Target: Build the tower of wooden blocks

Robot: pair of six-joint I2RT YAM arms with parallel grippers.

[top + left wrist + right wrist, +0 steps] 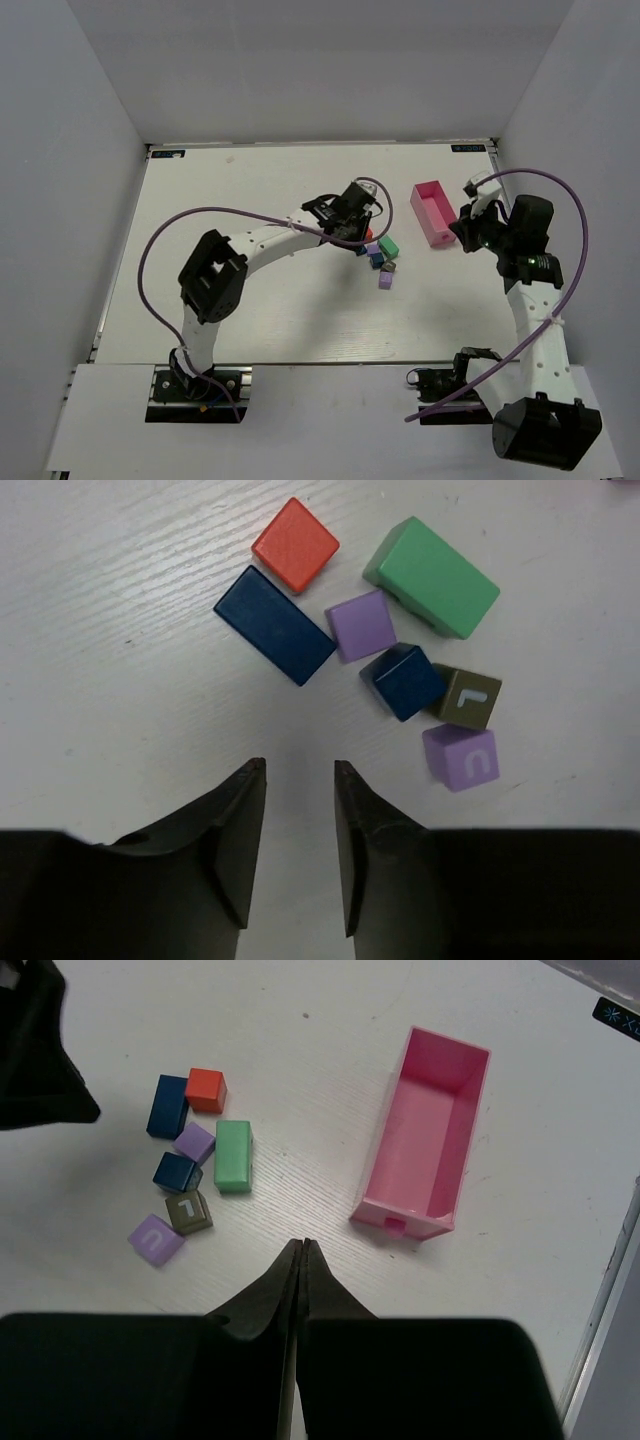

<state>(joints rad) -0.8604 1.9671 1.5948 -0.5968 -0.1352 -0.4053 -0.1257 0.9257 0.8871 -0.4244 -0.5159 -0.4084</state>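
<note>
White table (260, 310) carries the wood blocks (362, 626) loose, unstacked, left of the pink tray (388, 1130). Only wrist views show letters on two. Left gripper (299, 770) hovers spread, empty; right gripper (302, 1248) pressed together, empty.

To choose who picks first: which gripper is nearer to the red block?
Left. The left gripper hovers open close to the red block; the right gripper, shut, is farther off, beside the pink tray.
</note>
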